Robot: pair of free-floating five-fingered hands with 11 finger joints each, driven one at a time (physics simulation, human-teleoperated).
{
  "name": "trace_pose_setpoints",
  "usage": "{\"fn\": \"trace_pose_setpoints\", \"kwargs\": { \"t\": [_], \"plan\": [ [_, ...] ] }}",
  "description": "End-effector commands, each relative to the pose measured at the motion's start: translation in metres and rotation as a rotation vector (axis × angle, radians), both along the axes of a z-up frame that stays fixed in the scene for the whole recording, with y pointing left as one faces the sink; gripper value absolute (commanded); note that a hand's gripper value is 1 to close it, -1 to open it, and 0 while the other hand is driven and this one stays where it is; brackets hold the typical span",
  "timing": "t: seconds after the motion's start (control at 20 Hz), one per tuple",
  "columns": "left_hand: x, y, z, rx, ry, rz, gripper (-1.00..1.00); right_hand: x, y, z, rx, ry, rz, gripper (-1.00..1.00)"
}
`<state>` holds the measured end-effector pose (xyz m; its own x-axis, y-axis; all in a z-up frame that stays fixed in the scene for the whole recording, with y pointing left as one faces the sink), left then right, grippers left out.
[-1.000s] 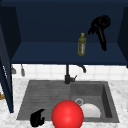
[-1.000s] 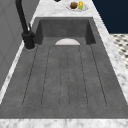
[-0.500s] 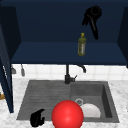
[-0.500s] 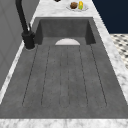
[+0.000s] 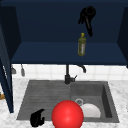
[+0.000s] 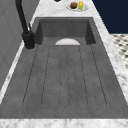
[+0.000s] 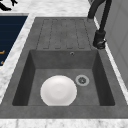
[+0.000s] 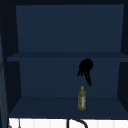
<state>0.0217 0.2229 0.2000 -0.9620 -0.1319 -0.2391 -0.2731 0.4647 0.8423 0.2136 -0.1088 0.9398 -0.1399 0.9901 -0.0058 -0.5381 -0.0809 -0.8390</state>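
Nearest, a red ball (image 5: 67, 115) shows in front of the sink, with the left hand (image 5: 37, 118) idle beside it, fingers curled on nothing. Behind the ball a white plate (image 7: 58, 90) lies flat in the basin (image 7: 100, 82) beside the drain, under the black tap (image 5: 67, 75). Farther back, the bottle (image 5: 81, 45) stands upright on the cabinet shelf (image 8: 45, 107), and the right hand (image 5: 86, 15) hangs just above it, fingers loosely pointing down, apart from its neck.
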Motion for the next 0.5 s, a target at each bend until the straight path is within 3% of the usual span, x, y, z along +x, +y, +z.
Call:
{"fn": "trace_pose_setpoints", "kwargs": {
  "t": [0.0, 0.45],
  "plan": [
    [0.0, 0.0, 0.0, 0.0, 0.0, 0.0, 0.0, 0.029, -0.004, -0.015, -0.021, 0.036, 0.01, -1.0],
    [0.0, 0.0, 0.0, 0.0, 0.0, 0.0, 0.0, 0.086, 0.0, -0.052, -0.01, 0.025, -0.002, -1.0]
  ]
}}
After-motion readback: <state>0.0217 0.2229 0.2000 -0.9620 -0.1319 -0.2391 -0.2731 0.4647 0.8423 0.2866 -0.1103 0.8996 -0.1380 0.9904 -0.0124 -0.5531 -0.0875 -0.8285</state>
